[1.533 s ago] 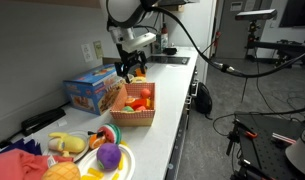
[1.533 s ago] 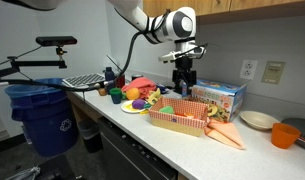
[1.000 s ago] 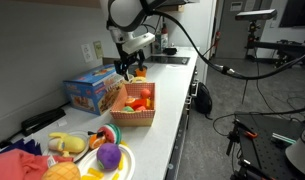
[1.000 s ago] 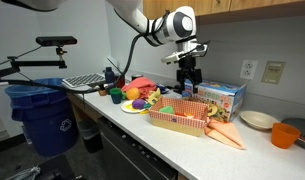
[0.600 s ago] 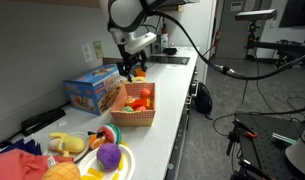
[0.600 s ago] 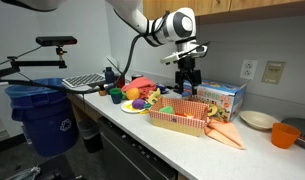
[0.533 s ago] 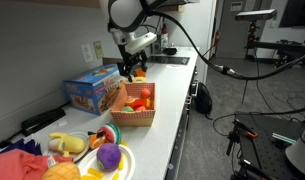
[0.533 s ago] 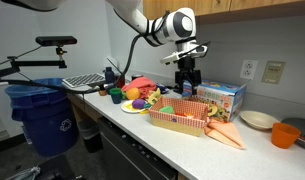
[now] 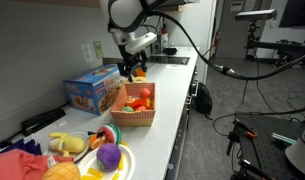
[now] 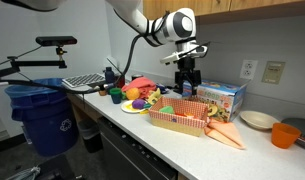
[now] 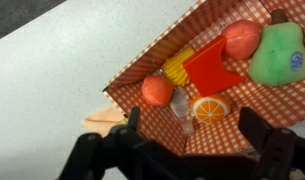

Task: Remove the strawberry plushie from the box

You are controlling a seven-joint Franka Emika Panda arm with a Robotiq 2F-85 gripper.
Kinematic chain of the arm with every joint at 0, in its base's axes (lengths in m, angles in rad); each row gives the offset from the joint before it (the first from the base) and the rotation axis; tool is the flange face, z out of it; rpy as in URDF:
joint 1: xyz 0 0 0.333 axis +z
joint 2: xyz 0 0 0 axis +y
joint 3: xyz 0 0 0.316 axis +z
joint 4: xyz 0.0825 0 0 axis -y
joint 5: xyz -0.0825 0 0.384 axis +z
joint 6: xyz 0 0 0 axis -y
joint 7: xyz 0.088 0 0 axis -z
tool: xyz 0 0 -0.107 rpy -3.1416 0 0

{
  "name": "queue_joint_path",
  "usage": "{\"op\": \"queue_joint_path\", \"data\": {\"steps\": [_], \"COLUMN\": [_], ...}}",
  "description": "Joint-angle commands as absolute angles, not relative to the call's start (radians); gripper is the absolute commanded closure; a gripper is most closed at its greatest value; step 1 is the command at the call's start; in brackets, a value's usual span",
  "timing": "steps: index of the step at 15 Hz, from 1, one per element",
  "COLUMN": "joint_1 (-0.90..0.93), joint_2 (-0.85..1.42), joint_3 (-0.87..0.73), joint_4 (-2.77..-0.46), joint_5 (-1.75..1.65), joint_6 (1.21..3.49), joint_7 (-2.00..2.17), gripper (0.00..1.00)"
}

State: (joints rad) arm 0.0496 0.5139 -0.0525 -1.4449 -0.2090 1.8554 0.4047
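red-checked box [image 11: 142,62], one, one spread hand [image 11: 189,128]

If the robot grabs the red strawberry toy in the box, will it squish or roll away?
The strawberry plushie looks rounded and plump, so it will probably squish a bit and feel light. It lies beside the green pear toy inside the box, so it likely won't roll far.
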Motion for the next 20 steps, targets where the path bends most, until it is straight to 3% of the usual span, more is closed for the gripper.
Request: {"op": "queue_joint_path", "data": {"steps": [1, 7, 15, 20], "joint_1": [0.064, 0.041, 0.062, 0.055], "joint_2": [0.515, 0.516, 0.349, 0.339], "joint_3": [-0.072, -0.048, -0.010, -0.021], "joint_4": [-1.448, -1.435, -1.499, -1.606], "joint_5": [-0.230, -0.205, -0.224, -0.234], "joint_6": [1.885, 1.838, 1.442, 1.553], "joint_7": [0.393, 0.249, 0.063, 0.149], "gripper": [0.00, 0.00, 0.00, 0.00]}}
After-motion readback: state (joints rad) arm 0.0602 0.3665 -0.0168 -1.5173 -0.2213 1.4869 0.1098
